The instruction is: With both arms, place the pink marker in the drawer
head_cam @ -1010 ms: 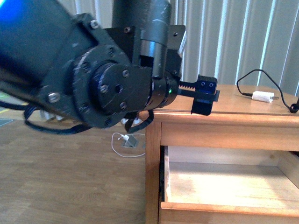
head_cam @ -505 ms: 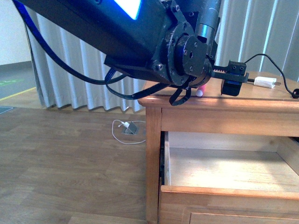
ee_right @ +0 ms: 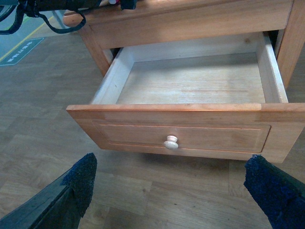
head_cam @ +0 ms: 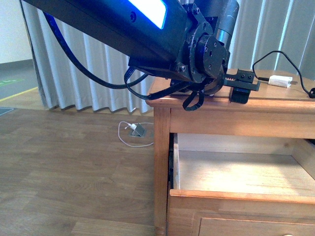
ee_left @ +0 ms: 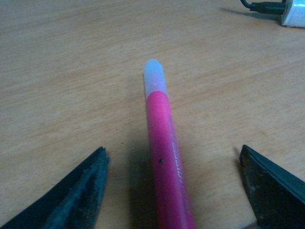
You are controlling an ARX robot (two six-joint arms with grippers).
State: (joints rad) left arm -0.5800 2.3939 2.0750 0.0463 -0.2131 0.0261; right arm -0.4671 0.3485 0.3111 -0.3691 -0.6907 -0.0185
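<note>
The pink marker [ee_left: 164,157] lies on the wooden nightstand top, its white end [ee_left: 154,76] pointing away from the left wrist camera. My left gripper [ee_left: 172,152] is open low over the top, with one finger on each side of the marker and a gap to both. In the front view the left gripper [head_cam: 241,87] is over the nightstand top and the marker is hidden behind the arm. The drawer [head_cam: 241,195] is pulled open and its pale inside is bare. My right gripper [ee_right: 171,160] is open and empty over the floor, in front of the drawer [ee_right: 167,107] and its knob [ee_right: 170,141].
A white charger plug [head_cam: 278,81] with a black cable lies at the back right of the top; it also shows in the left wrist view [ee_left: 293,12]. The drawer front [head_cam: 246,228] is pulled out. Another white charger [head_cam: 135,130] lies on the wood floor by grey curtains.
My left arm has stretched away from the camera and its gripper has gone right and settled low over the nightstand top. The marker's pink tip, seen half a second ago, is now behind the arm.
</note>
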